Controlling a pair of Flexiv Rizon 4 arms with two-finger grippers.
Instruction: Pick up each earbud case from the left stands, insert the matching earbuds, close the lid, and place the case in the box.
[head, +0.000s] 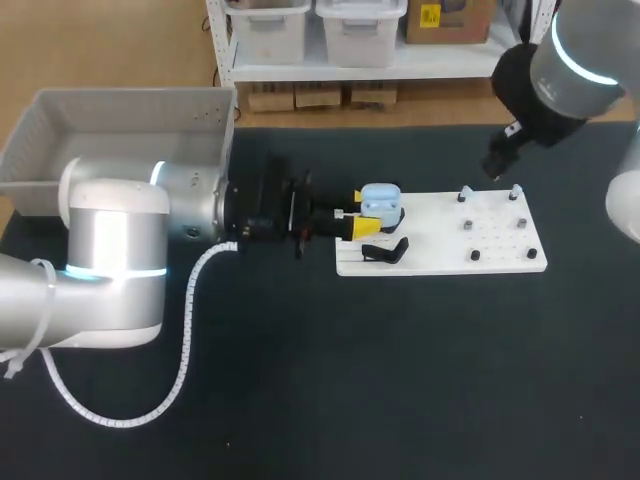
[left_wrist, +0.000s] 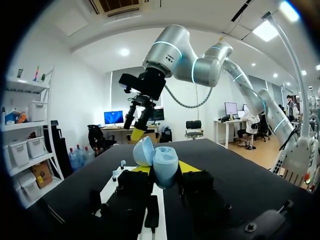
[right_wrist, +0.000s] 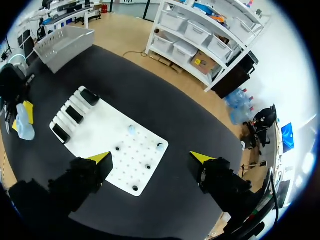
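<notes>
Earbud case, lid open, is pinched in left tool at the white board's stand end. Blue earbuds stand under the spread right tool, well ahead of the left tool. Right arm is nearer them.

A table topped with a dark matte surface is seen. Beyond its far edge a light wooden floor is shown, where white shelving loaded with pale storage bins is set. White walls are lit by round ceiling lights.
</notes>
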